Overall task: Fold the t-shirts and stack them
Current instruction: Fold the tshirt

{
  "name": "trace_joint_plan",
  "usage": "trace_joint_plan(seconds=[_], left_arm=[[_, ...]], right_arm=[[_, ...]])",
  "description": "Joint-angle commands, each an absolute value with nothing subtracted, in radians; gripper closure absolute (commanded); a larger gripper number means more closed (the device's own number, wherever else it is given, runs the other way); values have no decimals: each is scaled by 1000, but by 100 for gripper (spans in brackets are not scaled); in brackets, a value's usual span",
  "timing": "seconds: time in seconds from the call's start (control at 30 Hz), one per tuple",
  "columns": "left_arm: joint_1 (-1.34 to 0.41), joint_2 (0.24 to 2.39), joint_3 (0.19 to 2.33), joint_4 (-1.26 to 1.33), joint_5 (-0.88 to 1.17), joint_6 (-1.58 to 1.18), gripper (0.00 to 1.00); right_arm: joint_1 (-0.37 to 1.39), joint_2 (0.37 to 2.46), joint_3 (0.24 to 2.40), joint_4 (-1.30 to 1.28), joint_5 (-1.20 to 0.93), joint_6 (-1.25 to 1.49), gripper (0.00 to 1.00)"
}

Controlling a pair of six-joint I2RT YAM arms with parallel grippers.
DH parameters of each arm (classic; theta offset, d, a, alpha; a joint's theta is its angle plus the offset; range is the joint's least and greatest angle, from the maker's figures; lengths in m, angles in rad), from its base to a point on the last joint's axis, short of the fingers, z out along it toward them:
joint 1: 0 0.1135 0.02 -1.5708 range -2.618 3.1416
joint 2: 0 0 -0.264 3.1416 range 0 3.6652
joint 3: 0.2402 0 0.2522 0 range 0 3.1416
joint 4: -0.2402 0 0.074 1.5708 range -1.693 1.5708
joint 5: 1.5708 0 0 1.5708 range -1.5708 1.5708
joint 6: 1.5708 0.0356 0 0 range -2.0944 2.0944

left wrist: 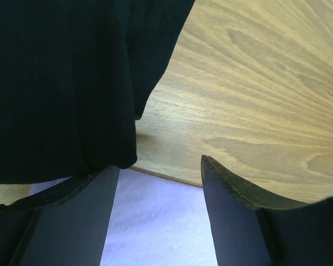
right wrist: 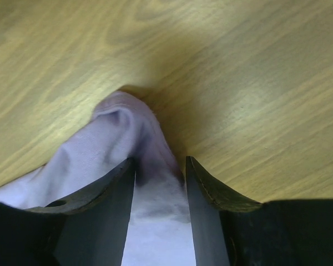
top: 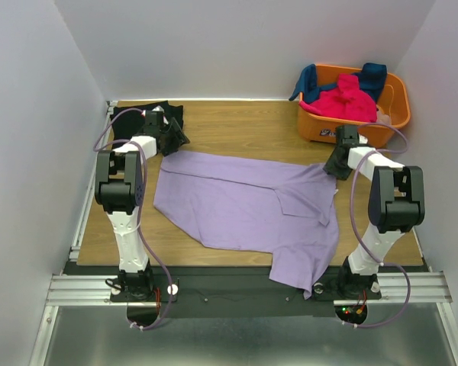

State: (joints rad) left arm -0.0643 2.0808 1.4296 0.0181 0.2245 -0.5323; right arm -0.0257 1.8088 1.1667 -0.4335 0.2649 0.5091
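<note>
The large lavender t-shirt [top: 244, 206] lies spread across the middle of the wooden table, one part hanging over the near edge. My left gripper [top: 175, 139] is at its far left corner, open, with flat lavender cloth [left wrist: 155, 221] between the fingers [left wrist: 161, 163]. The black t-shirt [top: 141, 114] lies at the back left, right beside that gripper [left wrist: 55, 83]. My right gripper [top: 337, 164] is at the shirt's far right corner, part open, with a bunched hump of lavender cloth [right wrist: 100, 149] between its fingertips [right wrist: 160, 159].
An orange basket [top: 351, 131] stands at the back right, close behind my right gripper. It holds a hot-pink shirt [top: 347, 101] and a dark teal-blue one [top: 311, 80]. White walls enclose the table on three sides.
</note>
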Motion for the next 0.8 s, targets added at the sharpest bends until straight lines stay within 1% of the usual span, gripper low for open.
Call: trace_joint_plan(seconds=[0.0,0.17,0.33,0.63,0.77], left_arm=[[-67,2053,1373,55,213,-519,28],[-66,2031,1310,55,186,-509,28],[-64,2005,1278,51,137,-503,28],[-63,2006,1305,5,60,-512,28],[-64,2017,1367,2,64,-509,28]], right_arm=[[-32,1802,1141,-374,350,528,53],[-32,1787,1097,-374,409,543,53],[-34,1782,1051,-377,426,569,53],[-40,1763,1037,-400,459,568,53],[-41,1764,1072,-406,434,554,50]])
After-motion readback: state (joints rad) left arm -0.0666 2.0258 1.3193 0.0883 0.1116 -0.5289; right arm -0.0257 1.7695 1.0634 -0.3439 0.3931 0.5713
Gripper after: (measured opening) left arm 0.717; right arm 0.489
